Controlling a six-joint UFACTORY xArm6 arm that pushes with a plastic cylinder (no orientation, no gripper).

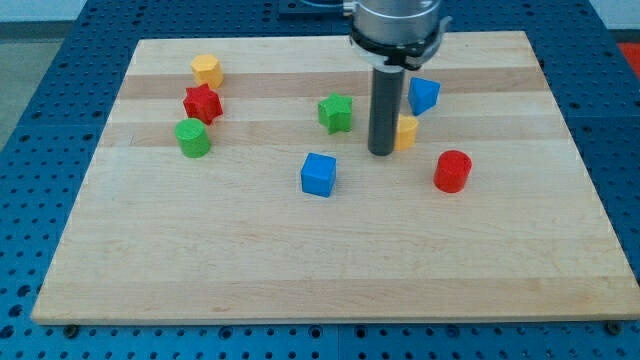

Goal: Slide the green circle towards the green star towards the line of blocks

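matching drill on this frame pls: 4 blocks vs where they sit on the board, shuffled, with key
Blocks:
1. green circle
2. green star
3. red cylinder
4. blue cube

Places:
A. furthest to the view's right
B. just left of my tip
C. view's left, under the red star
D. below the green star, nearest the view's bottom

Pairs: 1-C, 2-B, 3-A, 4-D

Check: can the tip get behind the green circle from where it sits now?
Probably yes. My tip sits beside the yellow block, far to the view's right of the green circle; the green star and blue cube leave a gap between.
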